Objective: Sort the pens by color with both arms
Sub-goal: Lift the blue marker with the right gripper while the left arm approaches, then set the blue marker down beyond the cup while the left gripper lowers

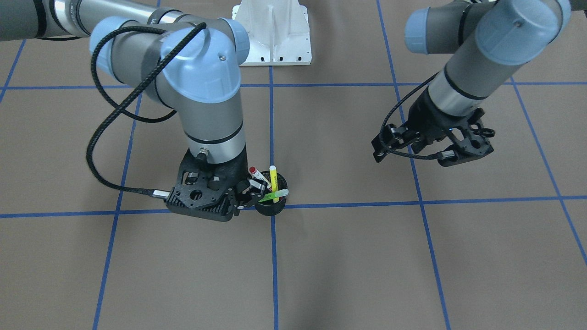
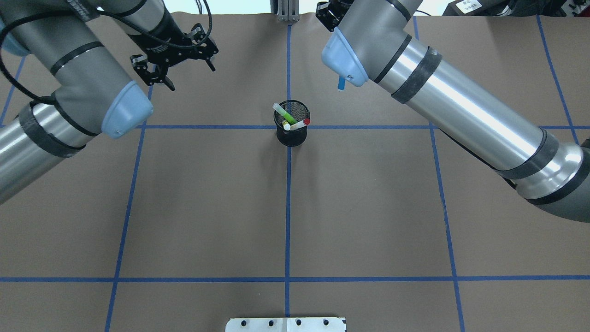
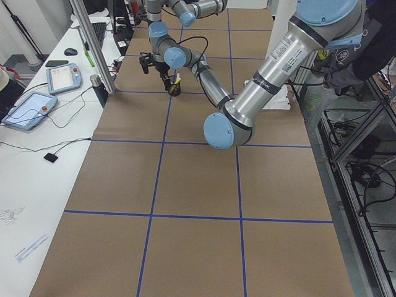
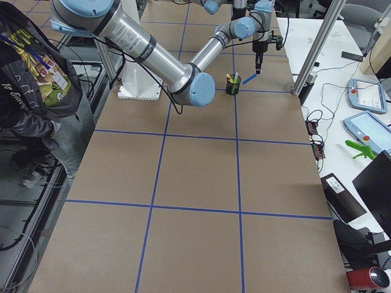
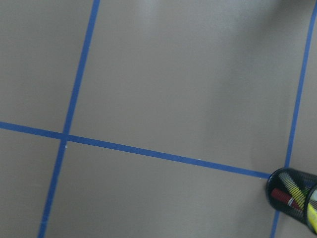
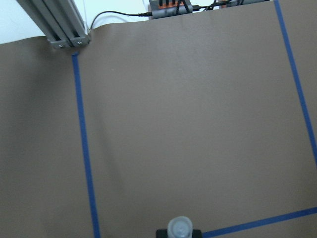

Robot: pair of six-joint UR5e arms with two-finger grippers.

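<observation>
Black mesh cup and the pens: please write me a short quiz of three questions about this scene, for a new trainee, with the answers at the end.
1. True or false: the black skeletal left gripper is shut on a pen.
2. Where is the blue marker pen with the clear cap? A. in the black mesh cup B. in the right gripper C. in the left gripper
3. How many pens stand in the cup?
Key: 1. False, it is open and empty. 2. B. 3. Three: fluorescent green pen, yellow pen, white pen with red end.
</observation>
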